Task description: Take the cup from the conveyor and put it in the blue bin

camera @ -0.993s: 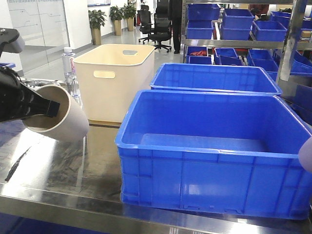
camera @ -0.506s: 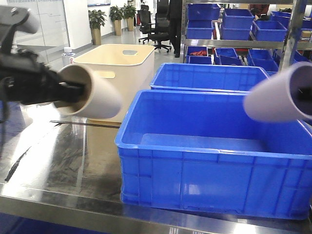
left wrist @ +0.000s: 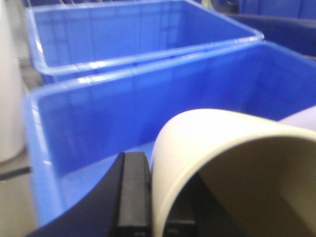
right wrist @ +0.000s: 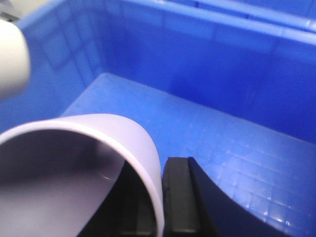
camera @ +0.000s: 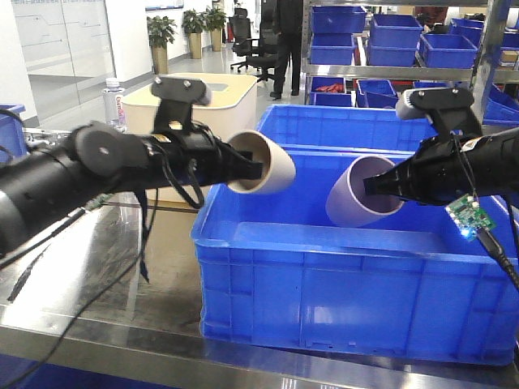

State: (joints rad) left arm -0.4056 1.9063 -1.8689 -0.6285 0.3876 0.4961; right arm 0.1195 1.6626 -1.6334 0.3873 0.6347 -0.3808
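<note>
Right now both arms reach over the blue bin (camera: 349, 300), each carrying a cup tipped onto its side. The left claw (camera: 247, 168) is clamped on the wall of a cream cup (camera: 274, 162), with one finger (left wrist: 133, 190) outside the wall and its partner inside the mouth. That cup hangs high over the bin's left rim, and the front view does not settle how far inside the rim it sits. The right claw (camera: 379, 185) pinches a lilac cup (camera: 357, 204) the same way, one finger (right wrist: 175, 192) against the outer wall. It holds the cup lower, between the bin's walls and above the bare floor.

The cream cup looks like the main risk. Let go from this spot, it could clip the rim and bounce out onto the steel surface (camera: 105, 275). The two cups are also near each other, so if both arms move inward together they may knock, and a thin-wall pinch could slip. Dropped sideways from height, either cup will probably roll or hop. A small circuit board (camera: 469, 219) and its cable dangle by the right wall and might snag the rim.
</note>
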